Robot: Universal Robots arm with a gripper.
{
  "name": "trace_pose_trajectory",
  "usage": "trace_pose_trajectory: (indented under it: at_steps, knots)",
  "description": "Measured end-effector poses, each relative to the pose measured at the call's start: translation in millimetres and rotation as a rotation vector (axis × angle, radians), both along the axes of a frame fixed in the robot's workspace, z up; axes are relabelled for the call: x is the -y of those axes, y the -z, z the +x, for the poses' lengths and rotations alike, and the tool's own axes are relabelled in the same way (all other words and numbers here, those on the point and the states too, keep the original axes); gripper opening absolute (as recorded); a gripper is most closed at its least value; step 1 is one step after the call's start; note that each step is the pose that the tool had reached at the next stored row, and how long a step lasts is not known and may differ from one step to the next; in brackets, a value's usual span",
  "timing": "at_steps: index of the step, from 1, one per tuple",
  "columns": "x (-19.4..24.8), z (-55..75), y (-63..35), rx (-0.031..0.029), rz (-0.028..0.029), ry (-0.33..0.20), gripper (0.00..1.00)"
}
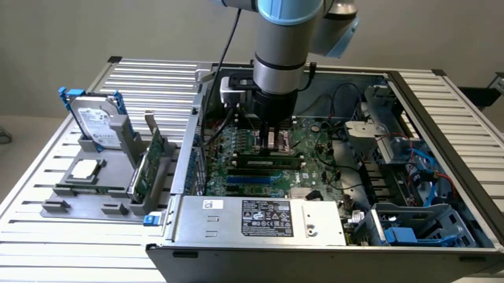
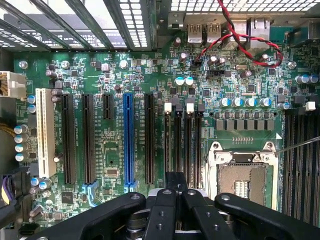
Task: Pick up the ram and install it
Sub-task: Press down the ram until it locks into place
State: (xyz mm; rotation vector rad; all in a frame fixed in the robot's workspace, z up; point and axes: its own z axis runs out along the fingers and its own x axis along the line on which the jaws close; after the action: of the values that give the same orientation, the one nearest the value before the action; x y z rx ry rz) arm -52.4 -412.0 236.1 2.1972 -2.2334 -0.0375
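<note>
One arm reaches down into one open computer case [image 1: 331,236]. One gripper [image 1: 277,140] hangs over the motherboard [image 1: 260,177], near its middle. In the wrist view the gripper [image 2: 175,192] has its fingers [image 2: 165,210] pressed together, with nothing seen between them.

One ram [image 1: 270,160] stands seated on edge across the board, just below the gripper in the exterior view; whether the fingertips touch it cannot be told.

The wrist view shows many narrow black slots [image 2: 182,142] side by side, one blue slot [image 2: 128,140], one white slot [image 2: 45,132], and one CPU socket [image 2: 242,180].

On the slatted table [image 1: 47,236], toward the exterior view's left of the case, stands one grey rack [image 1: 94,197]. It holds one hard drive [image 1: 98,124] with blue rails, upright, one green card [image 1: 150,168] on edge, and one small square chip [image 1: 82,171] lying flat.

The case walls rise close around the board. Black cables [image 1: 339,100] and the drive bay [image 1: 417,171] crowd the side toward the exterior view's right. One power supply [image 1: 260,217] borders the near edge. Above the board the case stands open.
</note>
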Motion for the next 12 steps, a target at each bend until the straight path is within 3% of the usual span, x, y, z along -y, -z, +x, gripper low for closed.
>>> trace_pose_trajectory:
  at_steps: [12]
  knots:
    - [-0.1,0.0,4.5,-0.0027,0.0001,0.000,0.11]
